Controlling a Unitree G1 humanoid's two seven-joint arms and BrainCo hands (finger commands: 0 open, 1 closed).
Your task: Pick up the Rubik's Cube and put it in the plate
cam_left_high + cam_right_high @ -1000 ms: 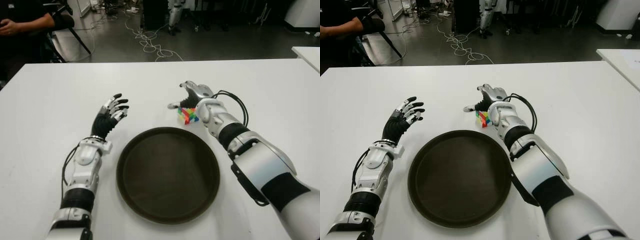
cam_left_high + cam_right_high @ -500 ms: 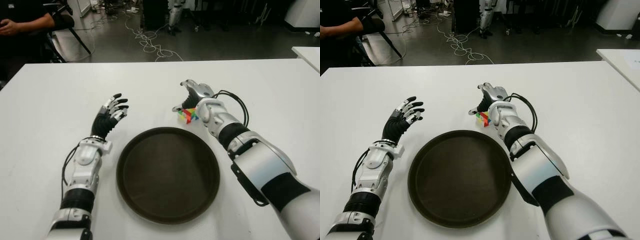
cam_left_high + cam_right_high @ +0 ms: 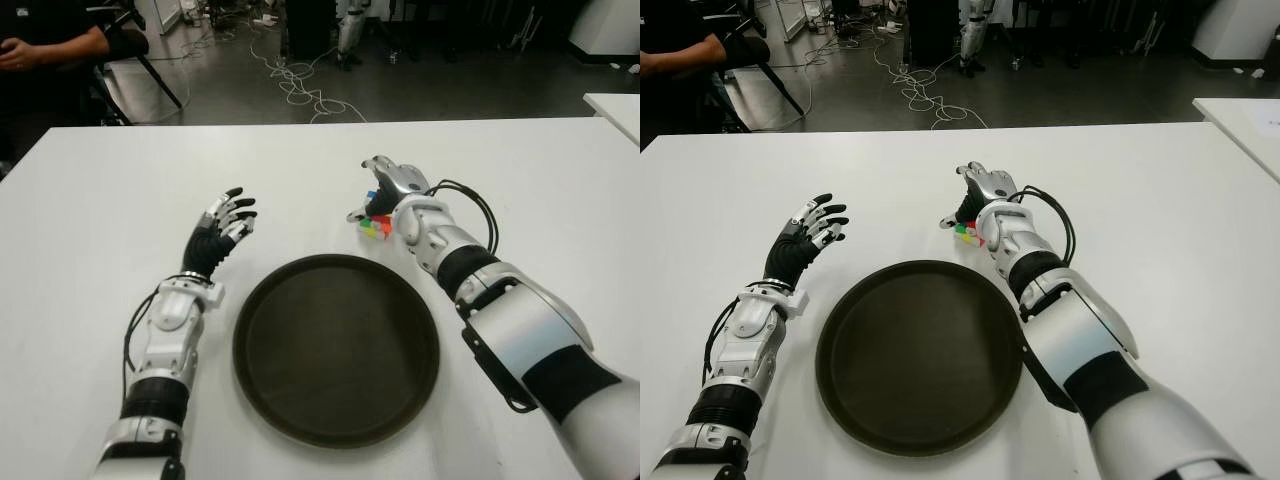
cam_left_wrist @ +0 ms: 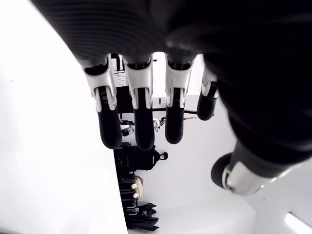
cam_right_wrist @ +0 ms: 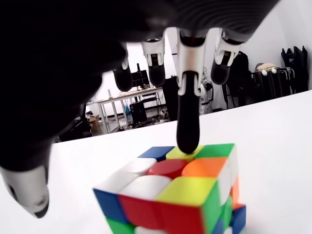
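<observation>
1. At the left of the eye views, the left hand [image 3: 222,228] shows raised beside the plate, on its left, fingers spread and straight, holding nothing. The left wrist view agrees: four fingers [image 4: 140,120] hang apart with nothing between them. It has no part in the work, as far as I can judge.

2. In the lower centre, the plate [image 3: 262,340], dark and round, sits on the white table [image 3: 100,200]. Nothing lies in it, so the placing is not done.

3. Just past the plate's upper right rim is the cube [image 3: 375,224], under the right hand [image 3: 388,190]. It is near the rim but not over it.

4. The right hand arches over the cube, fingers open and reaching out above it. In the right wrist view one fingertip [image 5: 188,137] presses on the cube's [image 5: 175,197] top face; the other fingers are above and behind it, and the thumb [image 5: 29,195] stands off to one side, not touching. I judge this a grasp not yet closing. Whether the cube rests on the table cannot be told for certain; it looks low and tilted.

5. What is left: close the grip, lift, carry the short way to the plate, let go.
</observation>
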